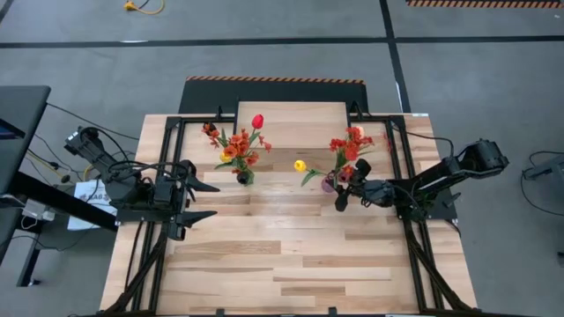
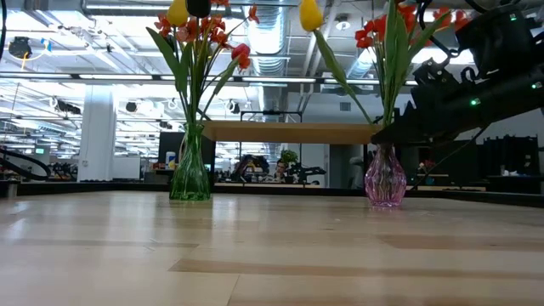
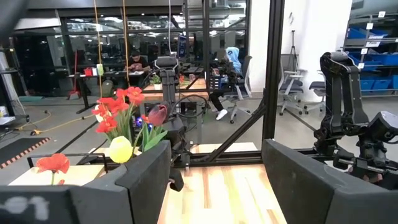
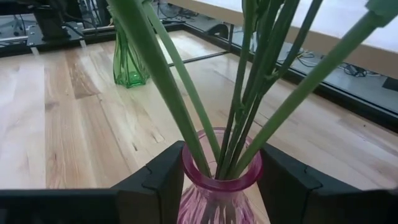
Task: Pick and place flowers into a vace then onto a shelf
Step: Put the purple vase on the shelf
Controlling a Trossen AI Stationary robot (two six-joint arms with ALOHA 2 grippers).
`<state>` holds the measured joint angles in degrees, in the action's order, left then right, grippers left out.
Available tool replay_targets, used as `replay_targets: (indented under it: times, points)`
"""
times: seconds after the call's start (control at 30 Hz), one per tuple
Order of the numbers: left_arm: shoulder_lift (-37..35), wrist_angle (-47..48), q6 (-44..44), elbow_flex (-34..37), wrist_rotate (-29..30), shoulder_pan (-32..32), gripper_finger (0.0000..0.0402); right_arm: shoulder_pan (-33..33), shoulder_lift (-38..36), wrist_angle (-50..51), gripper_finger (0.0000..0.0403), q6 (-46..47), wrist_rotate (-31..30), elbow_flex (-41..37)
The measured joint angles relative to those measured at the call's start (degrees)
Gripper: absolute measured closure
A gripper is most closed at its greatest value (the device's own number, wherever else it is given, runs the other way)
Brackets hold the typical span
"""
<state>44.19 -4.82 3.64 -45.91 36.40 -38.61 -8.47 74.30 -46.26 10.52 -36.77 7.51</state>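
The right gripper [image 4: 221,180] clasps the neck of the pink ribbed glass vase [image 4: 219,186] of flowers [image 1: 349,145] near the wooden shelf [image 1: 291,114]'s right front corner: slippery, fragile, top-heavy; left gripper [image 1: 204,200] gapes idle

text: none legible | labels: none legible | signs — nothing readable in any view

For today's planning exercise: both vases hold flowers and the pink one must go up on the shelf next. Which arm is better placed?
The right. Its gripper already brackets the pink vase neck, a finger on each side. The left gripper waits open, away from both vases.
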Motion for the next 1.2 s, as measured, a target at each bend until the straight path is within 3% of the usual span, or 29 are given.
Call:
replay_targets:
  times: [0.27, 0.6, 0.83, 0.97, 1.2]
  points:
    - [0.01, 0.00, -0.04, 0.00, 0.00, 0.00, 0.0157, 0.00, 0.00, -0.32, 0.0220, 0.00, -0.03, 0.00]
    - [0.01, 0.00, -0.04, 0.00, 0.00, 0.00, 0.0157, -0.07, 0.00, -0.84, 0.0246, 0.17, -0.04, 1.02]
    - [0.00, -0.02, -0.62, 0.00, 0.00, 0.00, 0.0157, -0.09, 0.00, -0.51, 0.0225, 0.63, 2.66, 3.02]
    - [0.01, -0.02, -1.23, 0.00, 0.00, 0.00, 0.0157, 0.00, -0.92, 3.86, 0.0246, 0.58, 4.17, 4.88]
    - [0.01, -0.15, -1.42, 0.00, 0.00, 0.00, 0.0157, 0.00, -6.57, 17.33, 0.0228, 0.57, 5.20, 10.27]
